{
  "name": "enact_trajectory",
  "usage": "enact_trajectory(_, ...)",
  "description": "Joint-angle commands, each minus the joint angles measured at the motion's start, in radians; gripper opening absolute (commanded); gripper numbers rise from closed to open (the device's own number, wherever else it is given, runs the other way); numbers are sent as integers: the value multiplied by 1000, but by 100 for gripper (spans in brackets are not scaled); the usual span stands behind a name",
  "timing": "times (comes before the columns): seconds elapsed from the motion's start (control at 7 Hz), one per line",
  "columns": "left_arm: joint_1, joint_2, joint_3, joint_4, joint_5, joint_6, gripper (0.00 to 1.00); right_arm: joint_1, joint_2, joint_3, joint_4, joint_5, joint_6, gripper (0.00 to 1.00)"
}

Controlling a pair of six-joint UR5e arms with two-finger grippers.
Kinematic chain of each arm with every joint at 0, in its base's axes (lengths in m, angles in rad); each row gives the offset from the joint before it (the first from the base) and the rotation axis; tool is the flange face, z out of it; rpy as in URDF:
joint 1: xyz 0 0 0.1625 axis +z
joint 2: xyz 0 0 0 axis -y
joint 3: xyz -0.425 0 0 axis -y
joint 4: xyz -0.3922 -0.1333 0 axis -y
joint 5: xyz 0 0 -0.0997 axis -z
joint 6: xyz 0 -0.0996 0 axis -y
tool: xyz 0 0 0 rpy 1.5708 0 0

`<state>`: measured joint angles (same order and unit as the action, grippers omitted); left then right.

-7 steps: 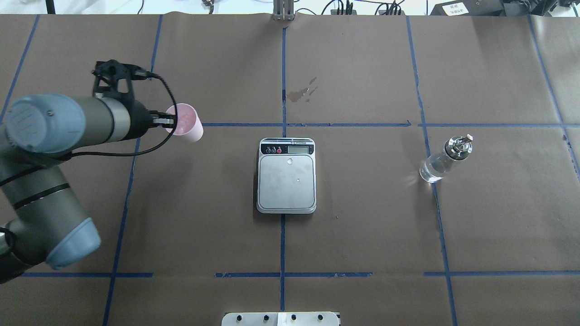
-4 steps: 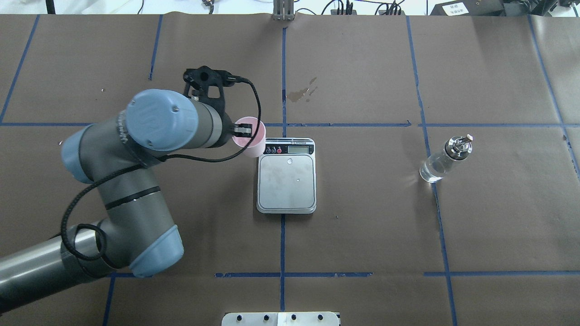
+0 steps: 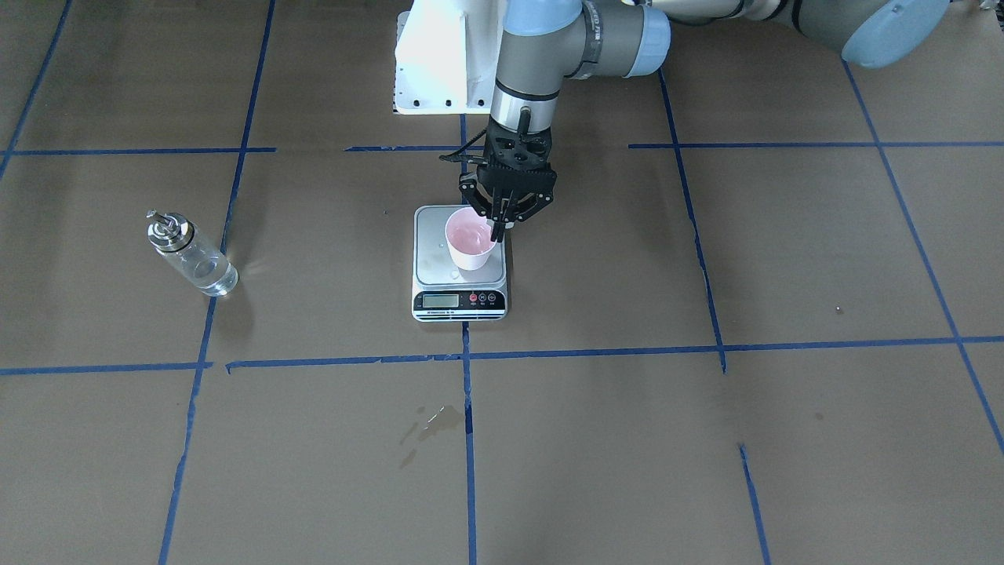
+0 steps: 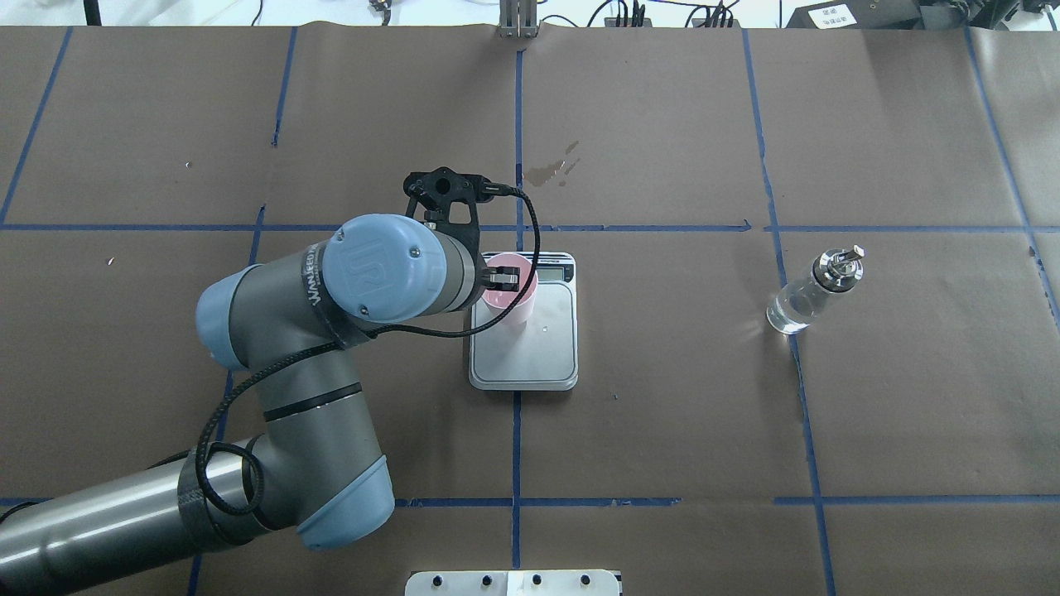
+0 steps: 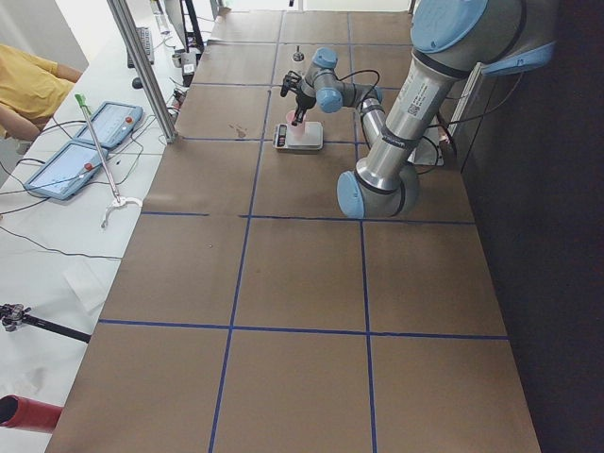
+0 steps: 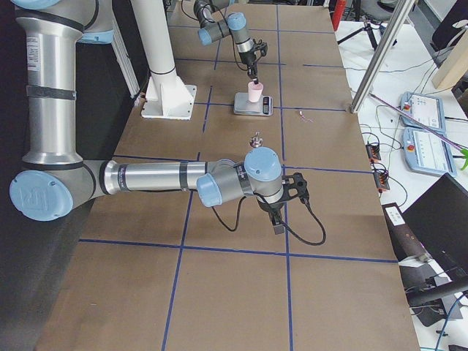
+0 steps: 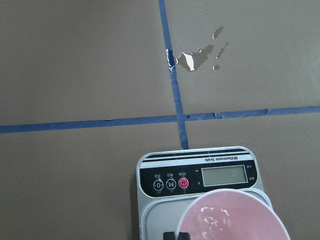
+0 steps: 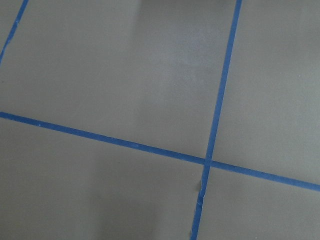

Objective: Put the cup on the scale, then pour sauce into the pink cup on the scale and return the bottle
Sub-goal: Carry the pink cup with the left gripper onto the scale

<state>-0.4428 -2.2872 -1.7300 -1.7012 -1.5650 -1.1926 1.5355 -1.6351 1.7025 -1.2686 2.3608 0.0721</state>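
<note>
**Front-facing view:** left end effector (image 3: 499, 227) pinching the rim of the pink cup (image 3: 469, 245), one finger inside, one outside. The cup is upright over the scale (image 3: 460, 301) platform; contact underneath cannot be told. The glass bottle (image 3: 192, 257), holding clear sauce (image 3: 205, 271), stands on the table (image 3: 706, 439), well apart from the scale.

**Overhead view:** cup at the platform's display end; splash mark (image 4: 553, 165) beyond the scale.

**Right-side view:** right end effector (image 6: 278, 225) low over the table; spread or closed cannot be told.

**Left wrist view:** cup rim just before the LCD display (image 7: 223, 175).

**Right wrist view:** blue tape lines (image 8: 215, 130) crossing.
</note>
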Motion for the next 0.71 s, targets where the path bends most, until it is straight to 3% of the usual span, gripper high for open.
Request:
enact_trajectory(0.0,9,-5,0,0,2,-1,0,0,0,0,0,0,0,100)
enact_trajectory(0.14,9,-5,-5,0,2,-1,25,0,0,0,0,0,0,100)
enact_trajectory(0.29,10,-5,-11,-1,2,-1,80,0,0,0,0,0,0,100)
enact_trajectory(0.57,12,-3,-14,-2,2,-7,98,0,0,-1,0,0,0,100)
